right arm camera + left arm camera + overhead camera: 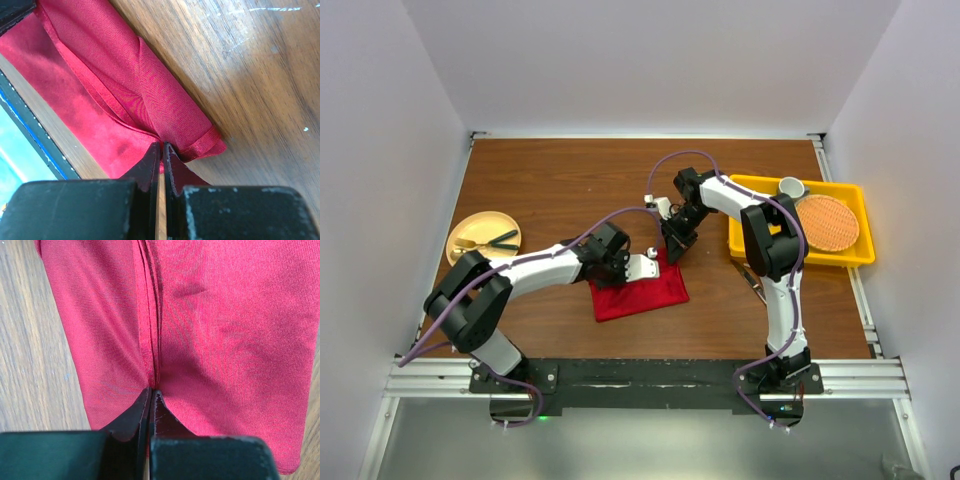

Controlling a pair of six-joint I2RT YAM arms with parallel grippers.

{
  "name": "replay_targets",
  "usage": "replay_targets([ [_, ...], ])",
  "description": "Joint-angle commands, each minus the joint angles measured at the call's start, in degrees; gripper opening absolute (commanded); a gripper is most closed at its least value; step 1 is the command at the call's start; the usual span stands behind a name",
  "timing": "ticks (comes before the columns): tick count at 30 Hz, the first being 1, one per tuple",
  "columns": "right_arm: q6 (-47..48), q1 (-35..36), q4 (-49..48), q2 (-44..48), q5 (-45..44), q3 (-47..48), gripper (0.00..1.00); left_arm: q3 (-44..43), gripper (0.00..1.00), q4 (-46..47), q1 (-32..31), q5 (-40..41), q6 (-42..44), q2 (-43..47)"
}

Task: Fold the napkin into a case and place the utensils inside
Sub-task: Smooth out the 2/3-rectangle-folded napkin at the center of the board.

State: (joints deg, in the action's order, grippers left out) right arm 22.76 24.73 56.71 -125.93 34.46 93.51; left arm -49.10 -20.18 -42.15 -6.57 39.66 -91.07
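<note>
White walls (380,150) enclose a wooden table (570,180) (red napkin (640,290) centred).

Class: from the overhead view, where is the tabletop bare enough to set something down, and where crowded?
Bare: the table's far strip, between the back wall, the plate and the arms; also the near patch between the napkin and the right arm. Crowded: the centre, where the left gripper and right gripper pinch the napkin, and the yellow tray.

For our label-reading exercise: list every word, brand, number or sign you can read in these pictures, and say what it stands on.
None: no text shows on the napkin, the tray or the table in any view.
</note>
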Motion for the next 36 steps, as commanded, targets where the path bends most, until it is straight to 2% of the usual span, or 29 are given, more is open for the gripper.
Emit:
replay_targets([
  [1,0.7,0.3,-2.8,-1.9,-4.0,-0.9,0.0,-3.5,0.0,0.4,-0.2,-1.8,-0.5,2.3],
  [11,-0.3,0.3,-3.4,-2.0,-4.0,-0.9,0.0,-7.8,0.0,-5.7,-0.3,-10.0,-2.7,2.0],
  [24,1.4,0.2,-1.1,-0.6,-2.6,0.5,0.0,1.0,0.0,-1.5,-0.2,-7.9,-0.3,-0.9],
  [33,4.9,-0.6,3.9,-0.2,1.0,4.9,0.0,2.0,0.0,-0.5,0.2,-7.4,-0.2,-1.4],
  [36,6.5,-1.4,8.6,0.0,2.5,7.5,0.11,2.1,0.0,-0.6,0.3,-7.8,-0.4,-1.6],
])
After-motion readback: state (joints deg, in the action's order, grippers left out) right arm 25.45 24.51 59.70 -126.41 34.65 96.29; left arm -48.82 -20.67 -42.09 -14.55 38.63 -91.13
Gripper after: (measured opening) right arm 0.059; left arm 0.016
